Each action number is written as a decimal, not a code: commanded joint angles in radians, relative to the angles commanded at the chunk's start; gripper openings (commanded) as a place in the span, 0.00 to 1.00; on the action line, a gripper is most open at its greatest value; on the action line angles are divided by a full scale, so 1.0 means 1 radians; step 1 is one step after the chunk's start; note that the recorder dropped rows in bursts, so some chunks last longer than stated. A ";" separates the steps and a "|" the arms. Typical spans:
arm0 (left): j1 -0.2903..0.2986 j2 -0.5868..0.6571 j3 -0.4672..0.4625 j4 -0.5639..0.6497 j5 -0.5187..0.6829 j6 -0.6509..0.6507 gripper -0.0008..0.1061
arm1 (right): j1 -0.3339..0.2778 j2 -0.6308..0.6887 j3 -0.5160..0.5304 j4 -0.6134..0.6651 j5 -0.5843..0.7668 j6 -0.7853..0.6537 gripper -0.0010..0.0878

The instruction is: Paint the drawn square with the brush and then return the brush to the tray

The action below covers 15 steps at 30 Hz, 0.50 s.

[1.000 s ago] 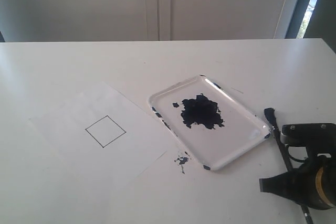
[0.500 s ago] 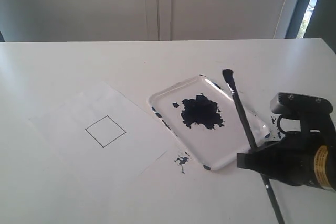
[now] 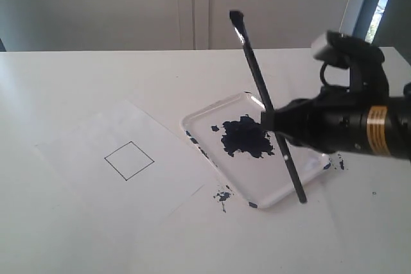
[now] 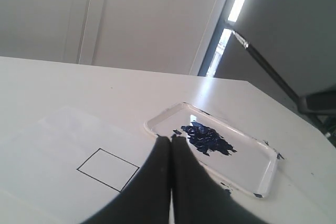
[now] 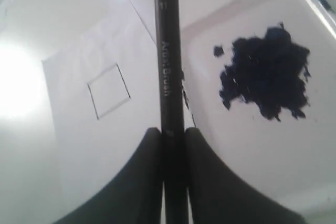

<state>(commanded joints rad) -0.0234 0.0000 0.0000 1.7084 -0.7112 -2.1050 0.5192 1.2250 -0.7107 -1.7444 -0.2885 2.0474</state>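
Closed left hand (image 4: 171,140), blank drawn square (image 4: 107,169), paint-blotted tray (image 4: 244,159)

Right arm (image 3: 350,126) is chunky matte black, with a gold band (image 3: 377,131) round it, a black block (image 3: 331,42) on top and a looped black cable (image 3: 324,72). Left gripper (image 4: 170,138) fingers are plain black, smooth and tapered.

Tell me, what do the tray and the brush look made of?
The tray looks like glossy white plastic or glazed ceramic: bright highlights run along its raised rim. The brush has a smooth black handle, likely painted wood or plastic; printed lettering shows on it.
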 joint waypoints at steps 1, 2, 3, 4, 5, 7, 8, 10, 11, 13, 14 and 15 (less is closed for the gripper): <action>0.000 0.000 0.000 0.000 0.000 0.000 0.01 | 0.000 0.000 -0.026 0.000 0.002 -0.029 0.01; 0.000 0.000 0.000 0.000 0.000 0.000 0.01 | 0.000 0.000 -0.048 0.000 0.002 -0.056 0.01; 0.000 0.000 0.000 0.000 0.000 0.000 0.01 | 0.000 0.000 -0.072 0.000 0.002 -0.089 0.01; 0.000 0.000 0.000 0.000 0.000 0.000 0.01 | 0.000 0.000 -0.093 0.000 0.002 -0.123 0.01; 0.000 0.000 0.000 0.000 0.000 0.000 0.01 | 0.000 0.000 -0.109 0.000 0.002 -0.154 0.01; 0.000 0.000 0.000 0.000 0.000 0.000 0.01 | 0.000 0.000 -0.130 0.000 0.008 -0.191 0.01; 0.000 0.000 0.000 0.000 0.000 0.000 0.01 | 0.000 0.000 -0.134 0.000 0.032 -0.203 0.01; 0.000 0.000 0.000 0.000 0.000 0.000 0.01 | 0.000 0.003 -0.136 0.000 0.081 -0.231 0.01; 0.000 0.000 0.000 0.000 0.000 0.000 0.01 | 0.000 0.009 -0.136 0.000 0.105 -0.260 0.01; 0.000 0.000 0.000 0.000 0.000 0.000 0.01 | 0.000 0.022 -0.134 0.000 0.146 -0.285 0.01; 0.000 0.000 0.000 0.000 0.000 0.000 0.01 | 0.000 0.028 -0.129 0.000 0.170 -0.286 0.01; 0.000 0.000 0.000 0.000 0.000 0.000 0.01 | 0.000 0.033 -0.124 0.000 0.186 -0.289 0.01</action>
<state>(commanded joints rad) -0.0234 0.0000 0.0000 1.7084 -0.7112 -2.1050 0.5192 1.2584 -0.8350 -1.7444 -0.1025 1.7588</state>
